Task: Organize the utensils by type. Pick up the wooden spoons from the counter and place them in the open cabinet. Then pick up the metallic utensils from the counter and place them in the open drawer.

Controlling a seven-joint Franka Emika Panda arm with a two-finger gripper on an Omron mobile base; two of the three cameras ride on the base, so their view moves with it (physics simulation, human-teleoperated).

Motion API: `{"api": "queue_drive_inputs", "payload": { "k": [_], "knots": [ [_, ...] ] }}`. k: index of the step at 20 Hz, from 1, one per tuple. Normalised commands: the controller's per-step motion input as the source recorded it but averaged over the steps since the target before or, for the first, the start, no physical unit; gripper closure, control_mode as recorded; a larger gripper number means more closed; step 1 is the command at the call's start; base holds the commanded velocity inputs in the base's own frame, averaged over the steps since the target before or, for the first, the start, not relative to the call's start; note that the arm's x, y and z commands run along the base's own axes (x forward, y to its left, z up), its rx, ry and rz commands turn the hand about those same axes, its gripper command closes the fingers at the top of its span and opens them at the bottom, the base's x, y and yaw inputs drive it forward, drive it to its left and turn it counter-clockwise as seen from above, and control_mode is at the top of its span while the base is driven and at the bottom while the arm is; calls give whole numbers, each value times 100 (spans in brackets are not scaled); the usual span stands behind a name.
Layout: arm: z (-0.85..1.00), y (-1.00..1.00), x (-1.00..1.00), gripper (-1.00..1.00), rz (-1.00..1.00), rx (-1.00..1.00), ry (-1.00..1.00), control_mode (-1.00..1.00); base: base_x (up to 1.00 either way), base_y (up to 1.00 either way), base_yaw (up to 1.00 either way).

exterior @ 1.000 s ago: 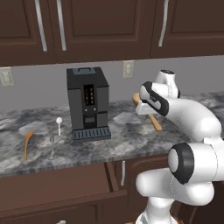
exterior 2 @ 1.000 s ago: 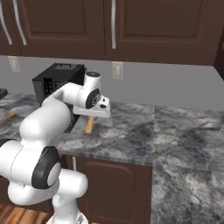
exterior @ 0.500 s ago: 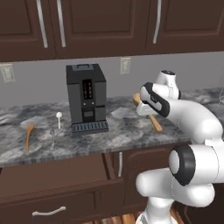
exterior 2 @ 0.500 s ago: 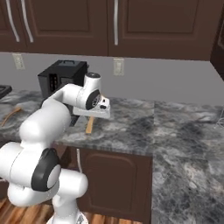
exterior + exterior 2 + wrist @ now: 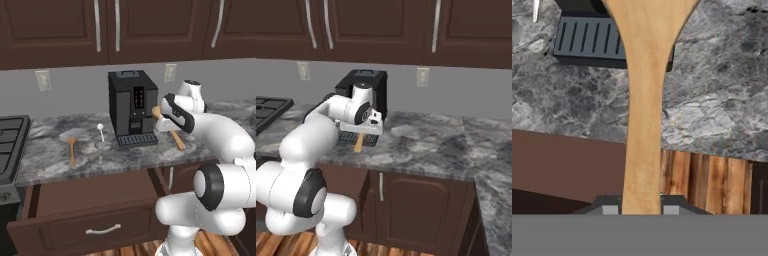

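My gripper is shut on the large wooden spoon and holds it above the counter, just right of the coffee machine. In the hand view the spoon runs up from between my fingertips, over the counter's edge. From the right base view the gripper has the handle hanging below it. The smaller wooden spoon lies on the counter to the left. Near it lie a silvery spoon and a faint grey piece. The open drawer is pulled out below them. The open cabinet is out of view.
A black coffee machine stands on the counter against the wall. A black stovetop lies at the far left. Closed dark wall cabinets hang above. Below the counter edge a wooden floor shows.
The whole picture has shifted right, so the base has driven left. The stovetop has come into view. My gripper keeps the large wooden spoon in the same pose.
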Motion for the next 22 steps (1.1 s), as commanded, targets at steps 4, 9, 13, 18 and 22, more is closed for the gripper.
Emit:
{"api": "queue_drive_inputs", "payload": {
  "k": [4, 9, 13, 18, 22],
  "knots": [
    [0, 0, 0, 100, 0, 0, 0, 100, -65, 42, -8],
    [0, 0, 0, 100, 0, 0, 0, 100, -54, 57, -5],
    [0, 0, 0, 100, 0, 0, 0, 100, -14, 98, 5],
    [0, 0, 0, 100, 0, 0, 0, 100, 1, 96, 29],
    [0, 0, 0, 100, 0, 0, 0, 100, 5, 69, 48]
  ]
}}
